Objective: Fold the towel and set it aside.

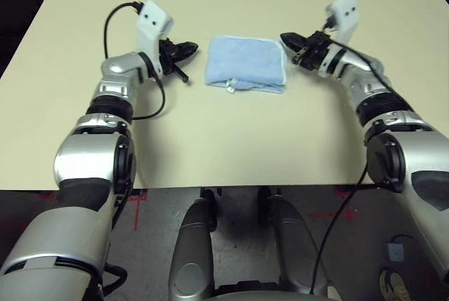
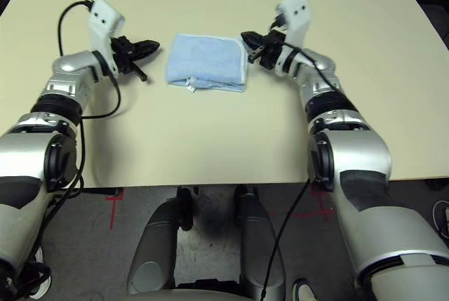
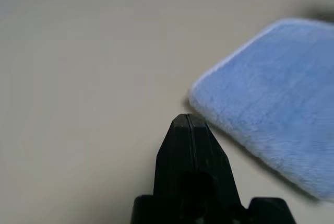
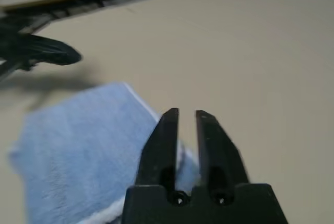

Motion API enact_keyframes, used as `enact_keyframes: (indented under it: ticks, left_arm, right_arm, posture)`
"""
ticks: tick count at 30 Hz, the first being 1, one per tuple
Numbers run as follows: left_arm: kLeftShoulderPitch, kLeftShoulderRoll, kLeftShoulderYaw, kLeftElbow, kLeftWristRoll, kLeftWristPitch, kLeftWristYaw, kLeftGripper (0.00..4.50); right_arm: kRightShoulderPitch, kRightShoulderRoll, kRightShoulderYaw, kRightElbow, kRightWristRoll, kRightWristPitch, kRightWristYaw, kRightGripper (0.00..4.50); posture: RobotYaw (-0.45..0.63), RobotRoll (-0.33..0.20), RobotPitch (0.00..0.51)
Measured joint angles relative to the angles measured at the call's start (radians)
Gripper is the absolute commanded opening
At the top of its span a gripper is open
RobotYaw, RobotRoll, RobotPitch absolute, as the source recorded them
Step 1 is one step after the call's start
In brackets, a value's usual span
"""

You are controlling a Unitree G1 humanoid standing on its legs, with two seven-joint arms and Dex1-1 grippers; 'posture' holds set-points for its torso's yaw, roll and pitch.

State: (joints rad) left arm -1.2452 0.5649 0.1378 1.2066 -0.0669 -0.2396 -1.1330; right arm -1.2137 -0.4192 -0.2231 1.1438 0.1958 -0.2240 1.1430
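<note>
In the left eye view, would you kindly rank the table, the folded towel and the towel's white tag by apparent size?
1. Table, by far the largest.
2. Folded light-blue towel.
3. White tag at the towel's near edge, the smallest.

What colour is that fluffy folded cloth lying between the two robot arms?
Light blue, with white stitched edging: the folded fluffy towel shows best in the left eye view.

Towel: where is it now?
The folded towel lies flat on the table, centered between the left gripper and right gripper, held by neither.
</note>
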Motion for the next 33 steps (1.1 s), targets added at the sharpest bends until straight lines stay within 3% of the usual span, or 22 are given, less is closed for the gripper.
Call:
enact_keyframes:
  ticks: [3,7,11,15,20,23,28,33]
  left_arm:
    - [0.002,0.035,0.004,-0.064,-0.035,0.024,-0.129,0.18]
    - [0.079,0.090,0.001,-0.272,-0.116,0.140,-0.319,1.33]
    - [0.224,0.102,-0.014,-0.486,-0.185,0.252,-0.424,2.87]
    - [0.252,0.107,-0.022,-0.572,-0.209,0.288,-0.429,4.37]
    - [0.258,0.110,-0.023,-0.600,-0.218,0.290,-0.427,4.44]
    - [0.267,0.110,-0.027,-0.603,-0.221,0.290,-0.423,4.44]
    - [0.276,0.111,-0.032,-0.608,-0.223,0.290,-0.413,4.44]
    - [0.306,0.116,-0.032,-0.616,-0.226,0.290,-0.410,4.44]
  right_arm:
    - [0.044,-0.028,-0.001,-0.052,0.027,-0.002,0.104,2.96]
    - [0.108,-0.090,0.011,-0.126,0.056,0.034,0.237,4.46]
    - [0.166,-0.161,0.017,-0.207,0.094,0.258,0.308,4.50]
    - [0.185,-0.180,0.013,-0.285,0.163,0.675,0.236,4.50]
    - [0.185,-0.196,-0.051,-0.358,0.272,1.189,0.055,4.50]
    - [0.184,-0.189,-0.118,-0.361,0.321,1.380,-0.077,4.50]
    - [0.193,-0.149,-0.145,-0.397,0.355,1.516,-0.214,4.50]
    - [0.186,-0.131,-0.148,-0.396,0.377,1.539,-0.255,4.50]
  posture:
    - [-0.07,0.000,0.292]
    - [-0.06,0.000,0.290]
    - [-0.06,0.000,0.293]
    - [-0.06,0.000,0.296]
    - [-0.06,0.000,0.297]
    - [-0.06,0.000,0.297]
    - [-0.05,0.000,0.301]
    - [-0.04,0.000,0.303]
